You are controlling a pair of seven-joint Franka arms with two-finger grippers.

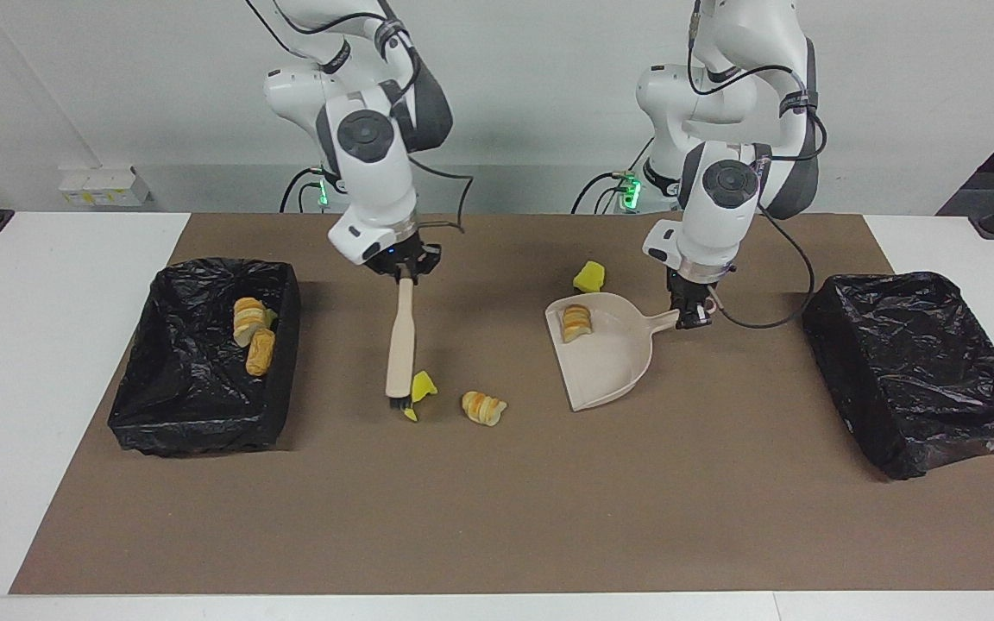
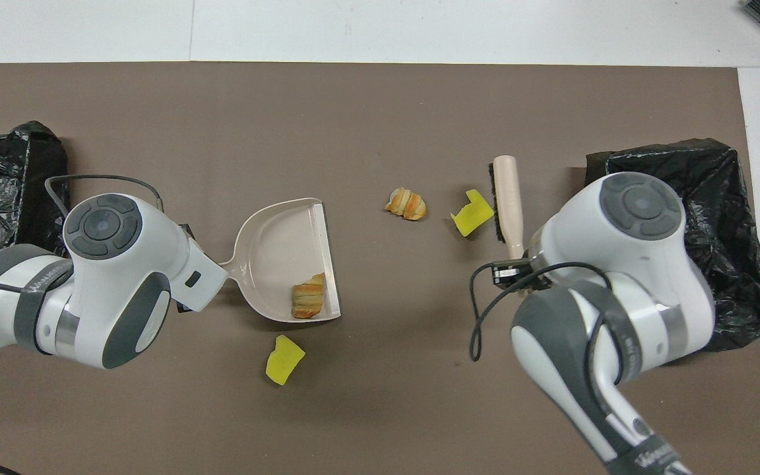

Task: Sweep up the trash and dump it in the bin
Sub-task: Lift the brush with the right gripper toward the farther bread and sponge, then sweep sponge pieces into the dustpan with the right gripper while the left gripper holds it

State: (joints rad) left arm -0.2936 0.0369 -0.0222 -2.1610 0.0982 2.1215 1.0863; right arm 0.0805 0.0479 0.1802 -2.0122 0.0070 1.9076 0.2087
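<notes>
I see the dustpan (image 1: 605, 354) flat on the brown mat (image 1: 497, 517) in the middle of the worktop, and I place everything from it. My left end effector (image 1: 692, 315) is clamped on the dustpan's handle, at the pan's end toward the left arm's side. 1 tan bread-like lump (image 1: 575, 323) lies inside the dustpan near its lip. 1 yellow sponge chunk (image 1: 588, 277) sits on the mat just beside the dustpan, nearer to the robots. Toward the right arm's end from the dustpan lie a second bread-like lump (image 1: 483, 407) and, past it, a second yellow sponge chunk (image 1: 418, 392). My right end effector (image 1: 403, 269) is clamped on the handle of the brush (image 1: 399, 349), whose bristle end is in the air near that second sponge chunk, not touching it. Further toward the right arm's end stands the bin lined with black plastic (image 1: 195, 414), holding 2 more bread-like lumps (image 1: 253, 332). A second black-lined bin (image 1: 920, 371) stands toward the left arm's end from the dustpan.
</notes>
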